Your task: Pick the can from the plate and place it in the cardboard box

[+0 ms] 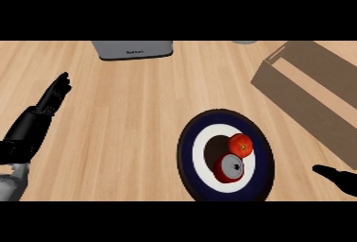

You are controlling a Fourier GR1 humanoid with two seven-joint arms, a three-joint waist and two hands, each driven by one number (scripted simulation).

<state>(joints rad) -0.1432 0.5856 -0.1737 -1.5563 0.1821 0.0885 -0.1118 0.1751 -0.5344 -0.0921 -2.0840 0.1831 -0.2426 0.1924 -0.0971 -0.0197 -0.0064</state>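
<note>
Standing on the plate (187, 156) beside a red fruit (242, 144): can (231, 167), lid up, apparently upright. Nearer: right hand (339, 178), just right of the plate, mostly cut off; whether open or closed, cannot tell. Left hand (47, 103): fingers straight, together, resting far left.

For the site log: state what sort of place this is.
Likely a kitchen counter: a wooden top, a plate holding a can and a red fruit, and a grey appliance at the far edge.
</note>
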